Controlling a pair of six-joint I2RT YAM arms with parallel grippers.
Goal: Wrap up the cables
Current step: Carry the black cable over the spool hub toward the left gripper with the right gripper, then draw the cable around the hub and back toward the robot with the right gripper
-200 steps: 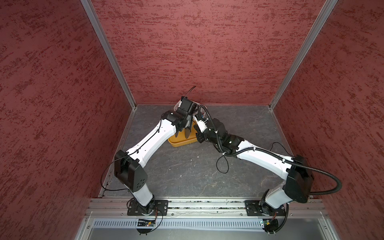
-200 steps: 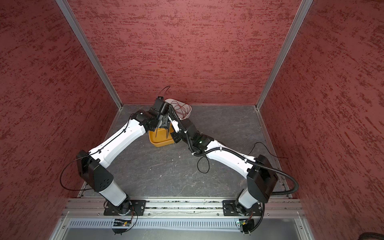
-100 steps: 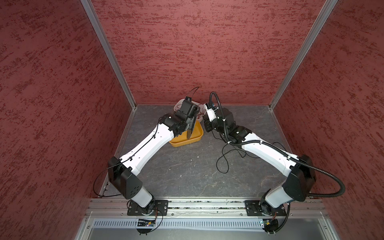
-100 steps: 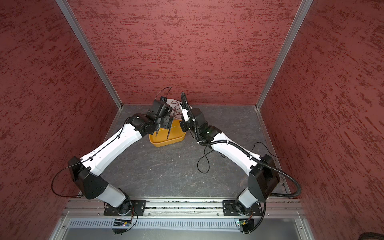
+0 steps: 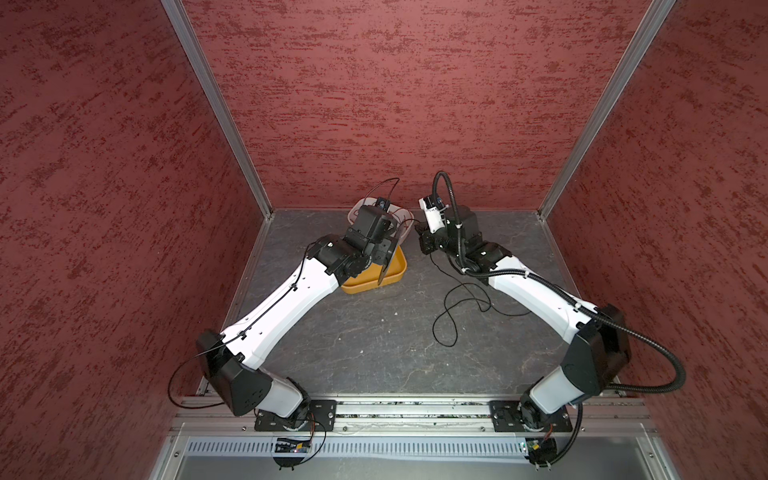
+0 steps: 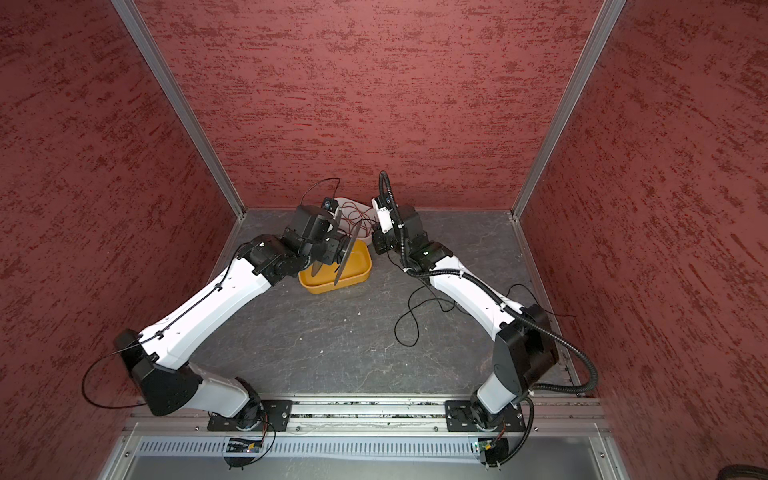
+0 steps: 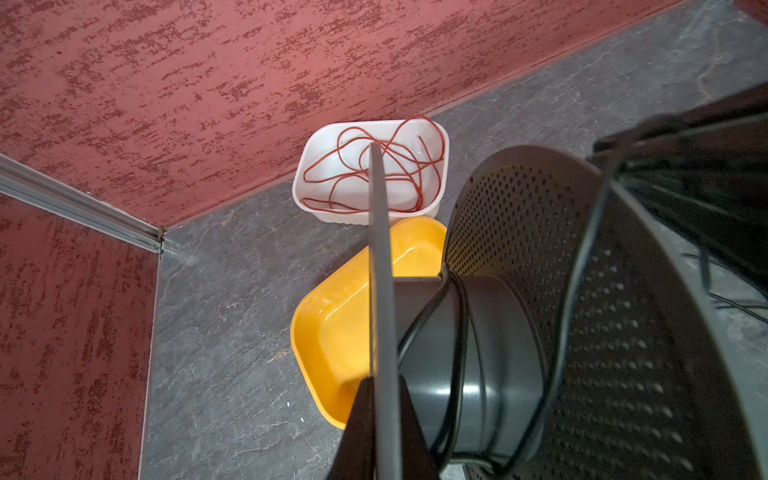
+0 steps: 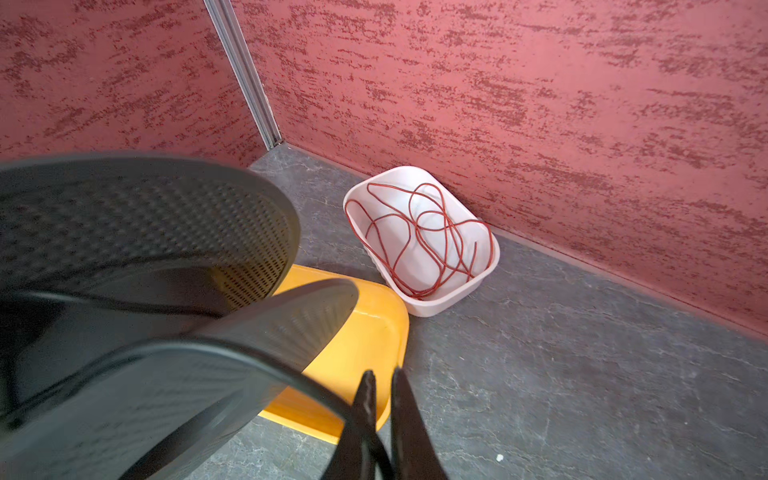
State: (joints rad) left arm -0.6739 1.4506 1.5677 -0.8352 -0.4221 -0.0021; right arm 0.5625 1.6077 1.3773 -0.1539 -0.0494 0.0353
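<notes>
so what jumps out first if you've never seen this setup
The black spool stands out, clamped by one flange in the left gripper over the yellow tray, with a few turns of black wire on its hub. Against the back wall a white tub holds a tangle of red cord, and more black wire lies in loose loops on the floor by the right arm.

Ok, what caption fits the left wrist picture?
Black wire wrapped round a dark spool held over the yellow tub.
</notes>
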